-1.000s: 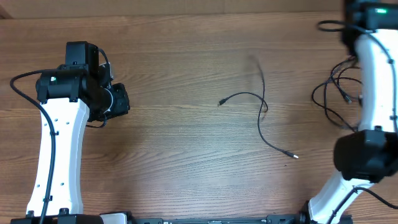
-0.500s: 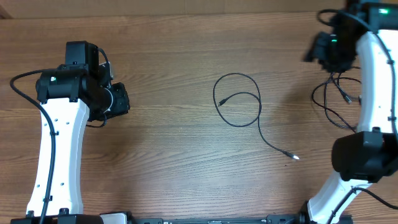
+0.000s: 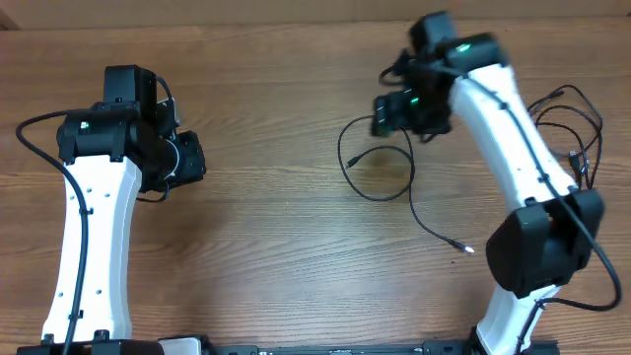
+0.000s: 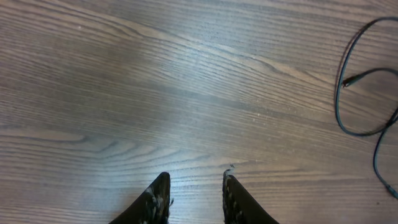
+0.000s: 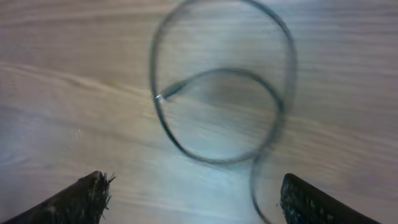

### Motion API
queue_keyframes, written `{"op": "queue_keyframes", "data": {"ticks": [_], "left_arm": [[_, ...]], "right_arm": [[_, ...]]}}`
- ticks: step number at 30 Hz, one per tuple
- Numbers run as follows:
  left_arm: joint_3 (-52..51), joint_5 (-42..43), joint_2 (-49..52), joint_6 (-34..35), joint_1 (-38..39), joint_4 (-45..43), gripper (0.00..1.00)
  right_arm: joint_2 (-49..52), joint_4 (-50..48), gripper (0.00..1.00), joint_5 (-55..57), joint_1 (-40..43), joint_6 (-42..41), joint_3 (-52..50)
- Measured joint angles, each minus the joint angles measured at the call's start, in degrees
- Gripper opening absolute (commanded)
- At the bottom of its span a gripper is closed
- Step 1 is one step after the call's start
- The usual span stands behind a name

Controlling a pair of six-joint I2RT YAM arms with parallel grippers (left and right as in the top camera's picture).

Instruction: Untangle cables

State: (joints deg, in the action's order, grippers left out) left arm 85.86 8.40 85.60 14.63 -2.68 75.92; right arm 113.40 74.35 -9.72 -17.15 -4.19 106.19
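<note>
While cable (image 5: pixel 214 160) lies looped, tail pointing lower-right | right gripper (image 5: pixel 194 182) spread | left gripper (image 4: pixel 196 179) ajar

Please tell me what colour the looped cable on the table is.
Black; the cable shows best overhead.

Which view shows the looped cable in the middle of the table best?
Overhead: the whole cable shows, loop to plug end. Right wrist has only the loop, blurred; left wrist catches part at its right edge.
</note>
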Motion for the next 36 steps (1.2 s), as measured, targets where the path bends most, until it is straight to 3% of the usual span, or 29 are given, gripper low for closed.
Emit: {"op": "queue_keyframes", "data": {"ticks": [9,16,25,31,36], "left_arm": [[0.0,0.0,0.0,0.0,0.0,0.2,0.28],[0.0,0.0,0.0,0.0,0.0,0.3,0.29],[0.0,0.0,0.0,0.0,0.0,0.4,0.28],[0.0,0.0,0.0,0.0,0.0,0.8,0.28],[0.0,0.0,0.0,0.0,0.0,0.8,0.28]], "right_arm": [[0.0,-27.3,0.83,10.3,-13.5,-1.6,-16.7],[0.1,-44.7,0.74,17.4,-16.7,-1.7,-25.6],[5.2,-51.2,0.66,19.6,-16.7,-3.1,-26.5],[7.6,-52.7,0.65,22.1,-16.7,-9.8,-26.6],[7.6,-52.6,0.58,24.7,-16.6,-16.7,-26.6]]}}
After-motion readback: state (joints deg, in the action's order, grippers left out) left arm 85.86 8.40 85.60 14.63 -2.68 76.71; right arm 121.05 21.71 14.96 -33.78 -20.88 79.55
